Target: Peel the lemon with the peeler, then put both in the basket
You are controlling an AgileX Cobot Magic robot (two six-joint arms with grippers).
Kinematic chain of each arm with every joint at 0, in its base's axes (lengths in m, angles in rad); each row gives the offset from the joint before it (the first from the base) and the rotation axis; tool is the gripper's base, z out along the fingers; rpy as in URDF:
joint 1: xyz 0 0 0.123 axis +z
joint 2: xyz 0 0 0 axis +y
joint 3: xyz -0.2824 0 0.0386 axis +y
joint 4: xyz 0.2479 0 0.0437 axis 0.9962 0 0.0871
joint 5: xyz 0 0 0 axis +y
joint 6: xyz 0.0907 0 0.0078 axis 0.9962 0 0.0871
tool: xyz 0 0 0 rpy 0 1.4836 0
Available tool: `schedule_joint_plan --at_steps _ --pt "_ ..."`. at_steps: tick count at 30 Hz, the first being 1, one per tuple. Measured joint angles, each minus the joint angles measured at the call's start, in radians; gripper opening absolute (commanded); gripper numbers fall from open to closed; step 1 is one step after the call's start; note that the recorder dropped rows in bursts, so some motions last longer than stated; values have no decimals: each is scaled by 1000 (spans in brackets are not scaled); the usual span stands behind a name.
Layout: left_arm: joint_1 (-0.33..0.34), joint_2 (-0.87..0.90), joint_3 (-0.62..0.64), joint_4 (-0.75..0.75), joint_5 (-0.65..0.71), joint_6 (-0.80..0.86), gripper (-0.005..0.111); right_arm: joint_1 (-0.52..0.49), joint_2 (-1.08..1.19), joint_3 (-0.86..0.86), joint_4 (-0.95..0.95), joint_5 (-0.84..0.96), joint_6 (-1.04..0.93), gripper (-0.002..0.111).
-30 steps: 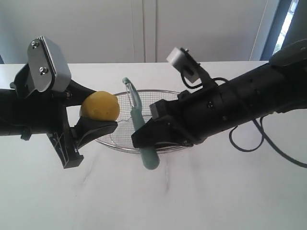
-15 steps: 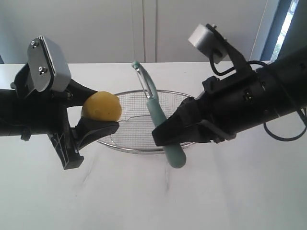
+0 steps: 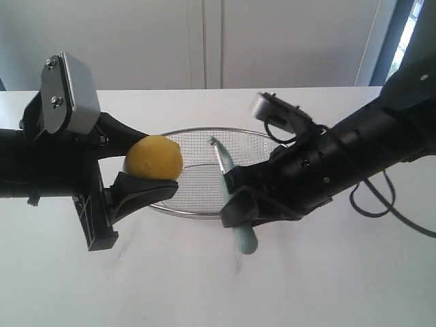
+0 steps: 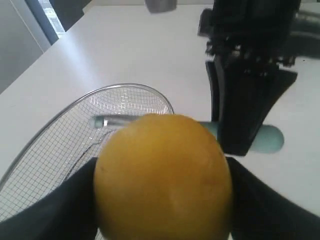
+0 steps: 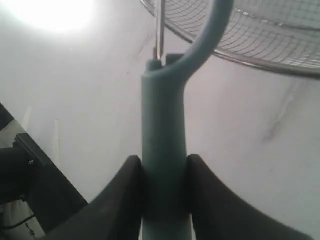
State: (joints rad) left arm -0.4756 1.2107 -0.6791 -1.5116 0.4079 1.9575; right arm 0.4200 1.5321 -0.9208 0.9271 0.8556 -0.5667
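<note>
My left gripper [image 3: 151,172] is shut on the yellow lemon [image 3: 154,157], holding it in the air over the left rim of the wire-mesh basket [image 3: 255,139]. In the left wrist view the lemon [image 4: 162,175] fills the space between the black fingers. My right gripper [image 3: 233,204] is shut on the teal handle of the peeler [image 3: 231,191], whose head slants up over the basket, to the right of the lemon. The right wrist view shows the handle [image 5: 164,165] pinched between both fingers, with the basket's mesh [image 5: 280,35] beyond the head.
The white table [image 3: 204,279] carries the basket in its middle. Both black arms lean in from the sides. A white wall stands behind, and a window strip shows at the far right.
My right arm has dropped and tilted, bringing the peeler's head down lower over the basket. The left gripper with the lemon has shifted slightly right, toward the basket.
</note>
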Motion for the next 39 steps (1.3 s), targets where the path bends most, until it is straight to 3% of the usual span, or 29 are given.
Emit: schedule_joint_plan --at_steps 13,39 --pt "0 0 0 0 -54 0 0 88 68 0 237 71 -134 0" --pt "0 0 0 0 -65 0 0 88 70 0 244 99 -139 0"
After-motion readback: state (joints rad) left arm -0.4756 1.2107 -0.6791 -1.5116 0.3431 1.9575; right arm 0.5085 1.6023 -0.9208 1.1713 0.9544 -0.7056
